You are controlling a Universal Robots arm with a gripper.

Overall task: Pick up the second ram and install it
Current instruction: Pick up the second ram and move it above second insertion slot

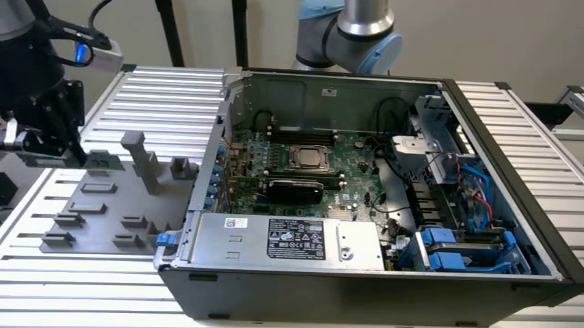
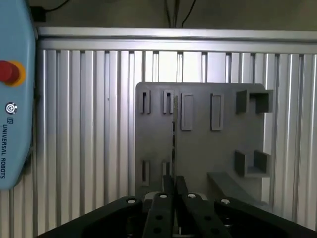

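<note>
The gripper (image 2: 173,184) has its two fingers squeezed together on the thin edge of the second ram (image 2: 174,130). The green stick pokes straight out from the fingers. It hangs over the grey tray (image 2: 213,144), near the tray's slots. The open computer case (image 1: 365,273) sits well apart, to the exterior view's right. I think a firm, straight hold is best here, so the stick does not tip or bump the tray blocks.

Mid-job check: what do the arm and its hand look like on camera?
The silver-grey tubular arm has a rounded light-blue joint cap. The matte black angular hand carries small silver screw heads across its body.
</note>
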